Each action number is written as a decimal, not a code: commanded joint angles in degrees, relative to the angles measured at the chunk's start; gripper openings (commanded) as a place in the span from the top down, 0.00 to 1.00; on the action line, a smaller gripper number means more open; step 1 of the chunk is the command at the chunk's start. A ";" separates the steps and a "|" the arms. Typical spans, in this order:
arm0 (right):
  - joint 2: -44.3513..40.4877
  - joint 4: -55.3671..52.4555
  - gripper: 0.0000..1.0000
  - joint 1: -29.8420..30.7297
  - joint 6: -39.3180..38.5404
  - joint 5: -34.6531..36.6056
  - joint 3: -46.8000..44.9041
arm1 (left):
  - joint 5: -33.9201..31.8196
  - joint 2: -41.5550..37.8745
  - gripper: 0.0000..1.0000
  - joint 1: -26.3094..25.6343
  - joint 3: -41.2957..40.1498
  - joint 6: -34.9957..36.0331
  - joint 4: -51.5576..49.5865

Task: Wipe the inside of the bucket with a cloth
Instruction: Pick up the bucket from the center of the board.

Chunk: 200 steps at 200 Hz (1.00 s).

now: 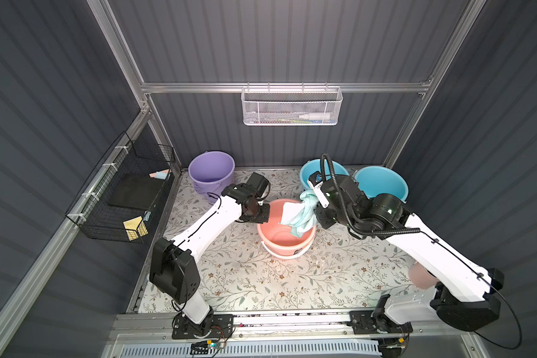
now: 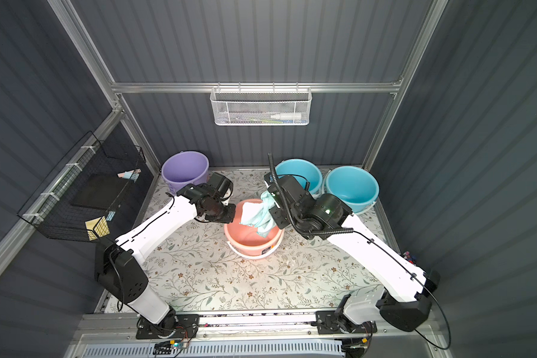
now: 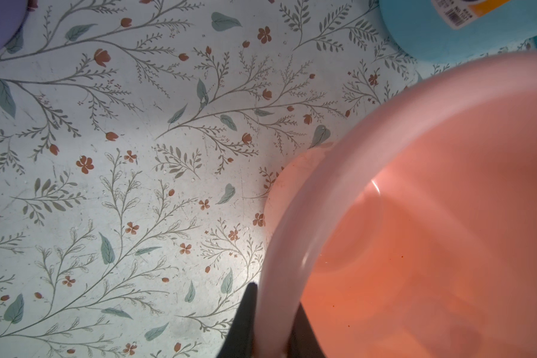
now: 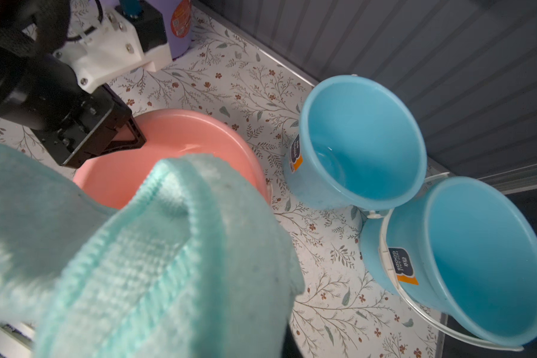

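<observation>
While the floral tabletop [image 1: 230, 272] spreads nearest, left fingers [image 3: 244, 322] pinch the rim of the smooth round pink bucket [image 1: 284, 245]; right fingers [image 1: 320, 218] clench the rumpled aqua terry cloth [image 1: 303, 214], hanging into its mouth; blue buckets [image 1: 380, 186] stand behind.

Both arms reach forward from their bases and bend inward, wrists close together. The left gripper [image 1: 262, 214] points down, its fingers [image 3: 245, 322] pinched on either side of the bucket [image 1: 272, 231] rim. The right gripper [image 1: 315, 212] is clamped on the cloth [image 1: 301, 214], which hides its fingers.
</observation>
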 commanded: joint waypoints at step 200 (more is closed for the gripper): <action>22.93 33.97 0.97 -3.15 17.68 -13.06 -16.58 | -2.55 -17.72 1.00 -3.22 -15.66 -6.16 21.31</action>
